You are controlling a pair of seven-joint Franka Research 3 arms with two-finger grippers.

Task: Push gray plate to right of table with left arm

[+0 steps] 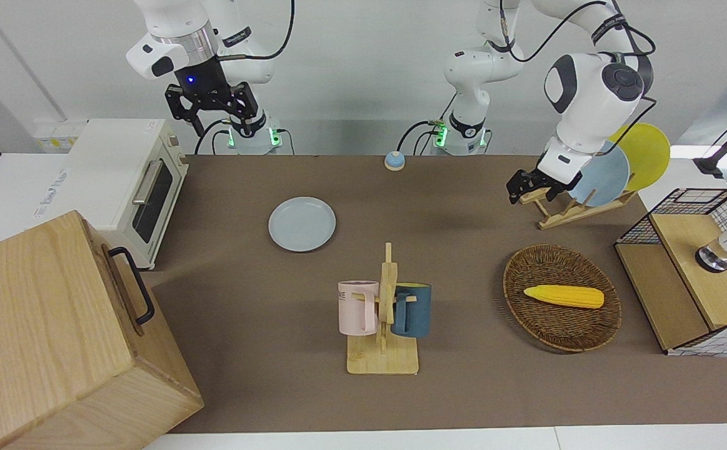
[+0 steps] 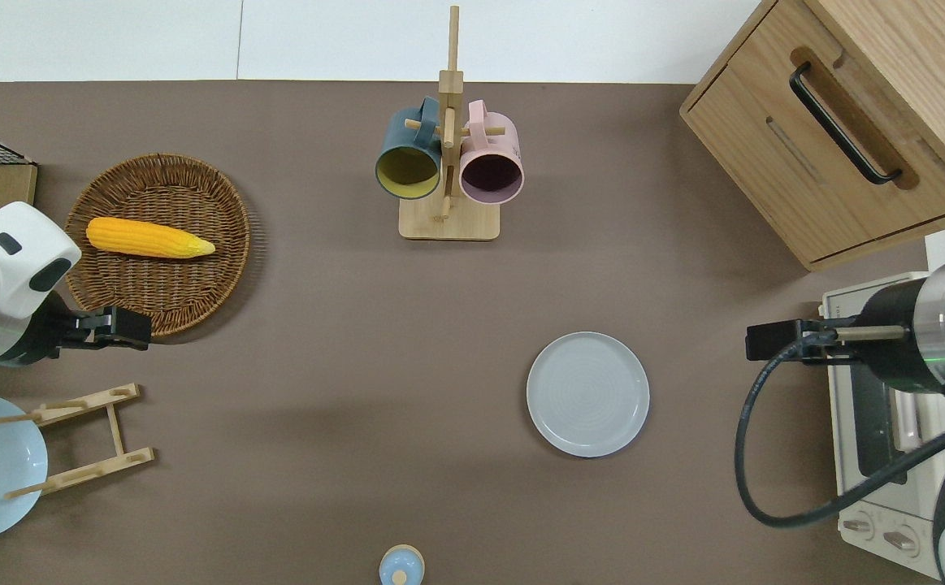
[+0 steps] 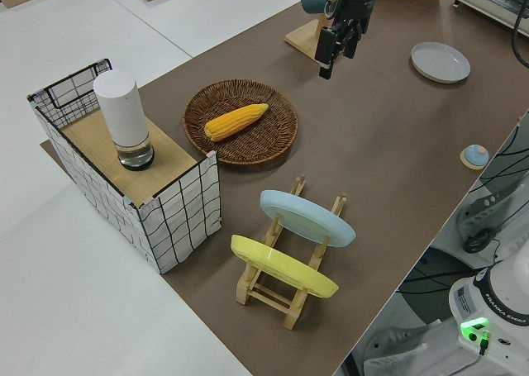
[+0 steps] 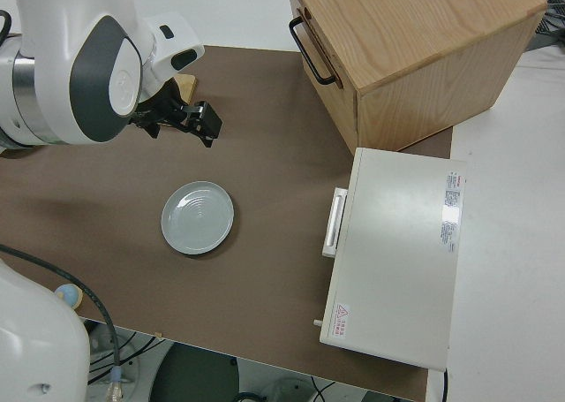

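While my left gripper (image 2: 132,329) hangs in the air at its own end of the table (image 2: 342,341), over the bare strip between the wicker basket (image 2: 220,268) and the wooden plate rack (image 2: 90,439), the gray plate (image 2: 587,393) lies flat well apart from it, toward the right arm's end. The left fingers are apart. The right arm is parked, its gripper (image 1: 213,112) with fingers spread.

From overhead I see brown tabletop on every side of the plate's rim. The white toaster oven (image 1: 127,181) stands at the right arm's end, with a band of bare surface between it and the plate. The wooden cabinet (image 2: 838,122) sits farther from the robots at that same end. The mug rack (image 2: 448,162), carrying a teal mug (image 2: 407,158) and a pink mug (image 2: 490,162), stands farther from the robots than the plate and nearer the middle of the table, with a clear gap between them. A small blue bell (image 2: 400,566) rests at the edge nearest the robots.

An ear of corn (image 2: 149,238) lies in the basket, and a sky-blue plate (image 1: 597,172) and a yellow plate (image 1: 641,153) lean in the rack.
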